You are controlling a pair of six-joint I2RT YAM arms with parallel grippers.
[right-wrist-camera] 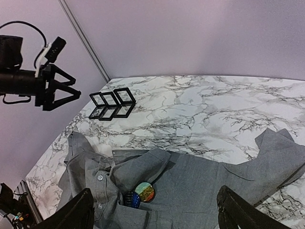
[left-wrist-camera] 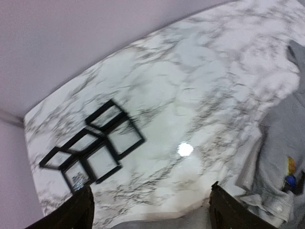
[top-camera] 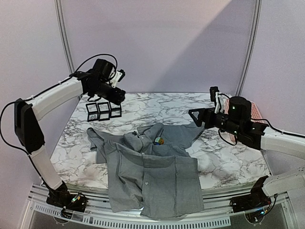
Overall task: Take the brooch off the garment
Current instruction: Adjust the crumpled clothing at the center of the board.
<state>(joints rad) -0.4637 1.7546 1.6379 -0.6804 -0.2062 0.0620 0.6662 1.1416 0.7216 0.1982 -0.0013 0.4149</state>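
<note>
The grey garment [top-camera: 152, 167] lies spread on the marble table [top-camera: 228, 162], its lower part hanging over the near edge. A round, many-coloured brooch [top-camera: 159, 140] sits on the chest next to the collar, and in the right wrist view the brooch [right-wrist-camera: 145, 192] overlaps a dark blue disc [right-wrist-camera: 132, 199]. My right gripper [top-camera: 198, 117] hovers open above the shirt's right sleeve, its jaws [right-wrist-camera: 155, 191] empty. High over the back left, my left gripper [top-camera: 119, 97] is open and empty [left-wrist-camera: 151, 188], with the brooch [left-wrist-camera: 289, 168] at the frame's right edge.
A cluster of small black-framed boxes [top-camera: 102, 110] stands at the back left of the table, under the left gripper. A pink object [top-camera: 257, 112] sits at the back right behind the right arm. Pale lavender walls close off the back.
</note>
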